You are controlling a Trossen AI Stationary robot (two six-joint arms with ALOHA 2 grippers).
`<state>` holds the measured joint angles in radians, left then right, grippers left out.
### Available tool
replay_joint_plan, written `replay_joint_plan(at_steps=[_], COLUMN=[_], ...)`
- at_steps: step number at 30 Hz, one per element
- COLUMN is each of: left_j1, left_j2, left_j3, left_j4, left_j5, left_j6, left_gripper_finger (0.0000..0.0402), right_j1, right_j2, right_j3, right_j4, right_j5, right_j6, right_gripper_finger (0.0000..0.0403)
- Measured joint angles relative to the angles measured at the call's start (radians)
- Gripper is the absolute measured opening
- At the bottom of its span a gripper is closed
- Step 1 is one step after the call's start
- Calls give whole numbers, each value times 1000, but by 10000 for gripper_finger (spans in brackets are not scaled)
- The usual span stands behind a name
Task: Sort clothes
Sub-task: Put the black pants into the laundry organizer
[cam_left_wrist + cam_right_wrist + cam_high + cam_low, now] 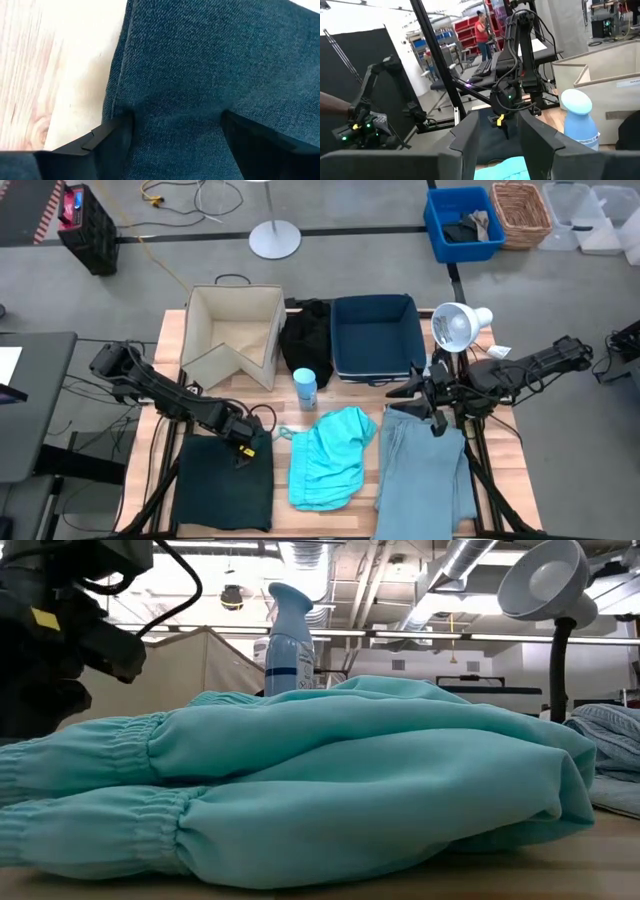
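Four limp garments are laid out on the table (pixel 170 330). The dark green garment (pixel 220 485) lies flat at the front left corner, the turquoise garment (pixel 330 455) is heaped at the middle of the front edge, and the pale trousers (pixel 420 480) are stretched along the front right. The black garment (pixel 308 335) is bunched toward the back edge, between the beige box (pixel 235 330) and the navy bin (pixel 373 335), with a spray bottle (pixel 305 388) just in front of it.

All four are judged soft, light and shapeless, so they will sag and trail when lifted. A pinch on a hem, a fold or a bunched ridge is judged surest. The dark green garment shows a coarse twill weave in the left wrist view, which should give the fingers good friction. The trousers are the largest piece and will likely drag.

The left gripper (pixel 243 450) is lowered onto the back right corner of the dark green garment. Its jaws are spread wide, and both fingertips (pixel 112 137) are pressed into the cloth beside its seamed edge, with nothing clamped yet.

The right gripper (pixel 437 420) is held over the back end of the trousers. Its jaws are parted, and nothing is seen held between them in the right wrist view.
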<state>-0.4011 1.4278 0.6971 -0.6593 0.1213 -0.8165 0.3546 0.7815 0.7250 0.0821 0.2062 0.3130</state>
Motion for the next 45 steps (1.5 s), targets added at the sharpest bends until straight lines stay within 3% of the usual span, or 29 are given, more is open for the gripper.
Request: replay_joint_plan(at_steps=[7, 12, 19, 28, 37, 45], left_j1=[-1, -2, -4, -4, -6, -7], left_j2=[0, 9, 10, 10, -18, -163], left_j3=[-27, -29, -30, -30, 32, 139], left_j4=[26, 26, 39, 60, 70, -34], left_j5=[-25, -46, -47, -12, 27, 97], left_j6=[29, 74, 102, 64, 135, 152], left_gripper_finger=[288, 252, 171, 37, 36, 35], right_j1=[-3, -3, -3, -3, -3, -3], right_j2=[37, 43, 43, 43, 43, 43], right_j3=[32, 42, 42, 41, 41, 41], right_j4=[2, 2, 1, 0, 1, 1], right_j5=[0, 0, 1, 9, 11, 13], right_j6=[0, 0, -8, -30, -35, -35], right_gripper_finger=[155, 155, 154, 151, 150, 150])
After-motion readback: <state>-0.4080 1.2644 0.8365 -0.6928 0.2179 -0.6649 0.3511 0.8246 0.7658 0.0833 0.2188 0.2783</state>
